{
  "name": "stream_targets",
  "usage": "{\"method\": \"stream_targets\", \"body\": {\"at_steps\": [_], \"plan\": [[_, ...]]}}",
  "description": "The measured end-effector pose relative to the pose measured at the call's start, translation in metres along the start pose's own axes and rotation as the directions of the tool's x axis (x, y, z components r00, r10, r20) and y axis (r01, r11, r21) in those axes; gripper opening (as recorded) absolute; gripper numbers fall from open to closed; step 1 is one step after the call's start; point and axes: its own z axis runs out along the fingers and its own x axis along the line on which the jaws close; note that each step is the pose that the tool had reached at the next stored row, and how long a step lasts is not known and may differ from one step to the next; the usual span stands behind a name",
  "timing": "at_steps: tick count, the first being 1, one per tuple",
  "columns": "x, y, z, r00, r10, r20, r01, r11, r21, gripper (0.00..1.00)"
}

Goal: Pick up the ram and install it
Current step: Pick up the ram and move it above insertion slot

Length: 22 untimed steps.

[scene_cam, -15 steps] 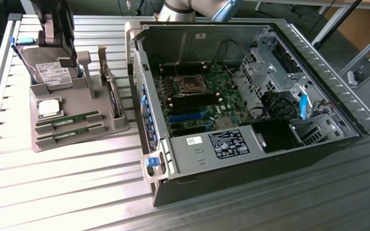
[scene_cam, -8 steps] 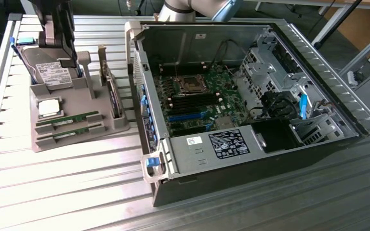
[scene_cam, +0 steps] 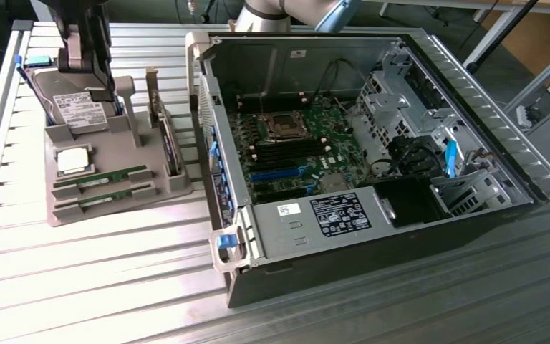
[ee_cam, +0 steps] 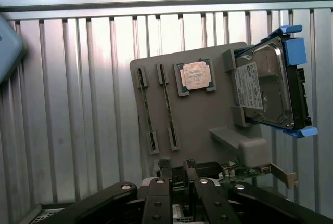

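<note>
Wrist view: tool (ee_cam: 177,171) near ram (ee_cam: 167,107), not touching.

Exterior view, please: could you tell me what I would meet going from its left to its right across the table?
Ram sticks in the grey holder → motherboard inside the open computer case → blue cable.
</note>
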Motion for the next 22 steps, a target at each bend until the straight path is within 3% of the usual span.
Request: {"method": "stream_targets", "body": {"at_steps": [22], "plan": [[0.0003, -0.0002, 0.0064, 1.0, 0.0, 0.0, 0.0, 1.0, 0.0, 0.22]]}}
